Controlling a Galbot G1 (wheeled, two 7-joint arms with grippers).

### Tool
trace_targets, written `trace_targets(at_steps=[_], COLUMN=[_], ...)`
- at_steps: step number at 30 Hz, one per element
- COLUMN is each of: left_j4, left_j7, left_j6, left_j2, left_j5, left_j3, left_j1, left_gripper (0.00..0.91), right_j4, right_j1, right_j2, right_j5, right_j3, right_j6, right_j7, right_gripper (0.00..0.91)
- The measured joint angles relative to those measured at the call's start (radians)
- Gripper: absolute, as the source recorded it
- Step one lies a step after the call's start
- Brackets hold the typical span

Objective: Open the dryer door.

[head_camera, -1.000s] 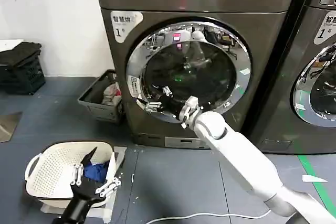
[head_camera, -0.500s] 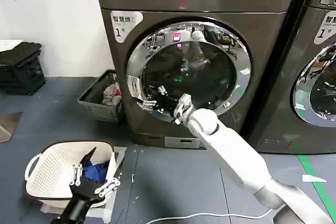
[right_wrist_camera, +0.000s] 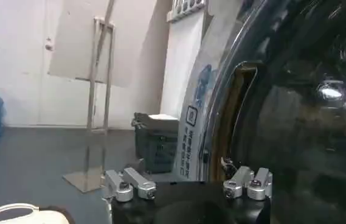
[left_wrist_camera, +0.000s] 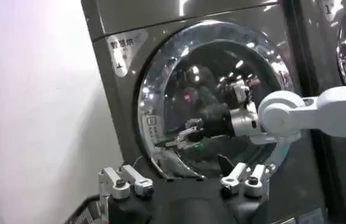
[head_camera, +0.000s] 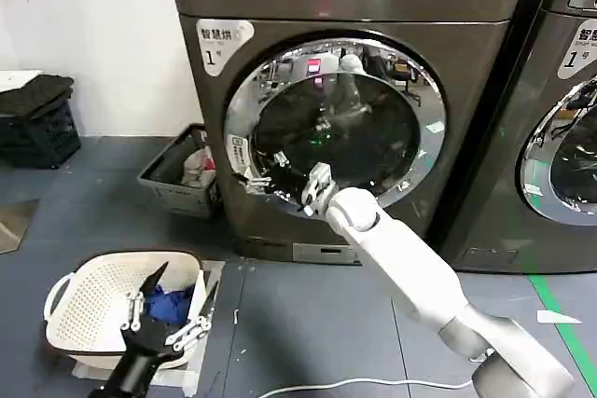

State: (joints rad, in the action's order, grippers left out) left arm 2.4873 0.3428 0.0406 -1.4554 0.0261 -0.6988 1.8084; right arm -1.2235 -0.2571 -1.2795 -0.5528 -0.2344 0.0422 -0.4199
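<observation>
1. Far left, head view: dark crate [head_camera: 35, 123] against the wall. Below it a white laundry basket [head_camera: 89, 303] on the floor with a blue cloth [head_camera: 171, 306] inside. Not part of the job.

2. Left gripper [head_camera: 173, 319] low over the white basket's near rim, fingers spread wide, holding nothing. Idle, well apart from the machine.

3. Grey basket [head_camera: 177, 174] on the floor, just beside the dryer's lower left corner.

4. The dryer door [head_camera: 336, 128] sits centre on the machine front: wide chrome ring, dark glass, white stickers on the rim. It looks shut or barely cracked; the right wrist view shows a narrow brownish gap at its left rim, so the latch may have started to give. Judgement only.

5. Right gripper [head_camera: 270, 181] is at the door's lower left rim, arm stretched across the glass from the right. From the left wrist view [left_wrist_camera: 188, 134] its fingers appear wide open at the rim edge; they do not clamp it.

6. Risks from here:
   - Shiny curved chrome gives little purchase; a pull with a shallow grip would likely slip off.
   - Hinge seems to be on the right, so the pull must follow an arc; a straight tug could load the latch or twist the wrist.
   - Swinging door could strike the outstretched forearm.

7. Far right: neighbouring machine's door [head_camera: 564, 160], partly visible, not involved.
</observation>
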Motion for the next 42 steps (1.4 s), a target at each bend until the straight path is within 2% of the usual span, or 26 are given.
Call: trace_targets(at_steps=[18, 42], left_j4=[-0.003, -0.047], left_j7=[0.001, 0.005], left_j6=[0.000, 0.016], left_j2=[0.000, 0.040], left_j5=[-0.003, -0.099], left_j3=[-0.004, -0.094], left_j1=[0.000, -0.043], left_gripper=[0.907, 0.907], right_j4=[0.036, -0.073], right_j1=[0.020, 0.031], right_j2=[0.002, 0.125], right_j5=[-0.013, -0.163], right_j3=[-0.013, -0.074], right_j6=[-0.020, -0.057], right_j7=[-0.150, -0.380], right_gripper=[0.907, 0.907])
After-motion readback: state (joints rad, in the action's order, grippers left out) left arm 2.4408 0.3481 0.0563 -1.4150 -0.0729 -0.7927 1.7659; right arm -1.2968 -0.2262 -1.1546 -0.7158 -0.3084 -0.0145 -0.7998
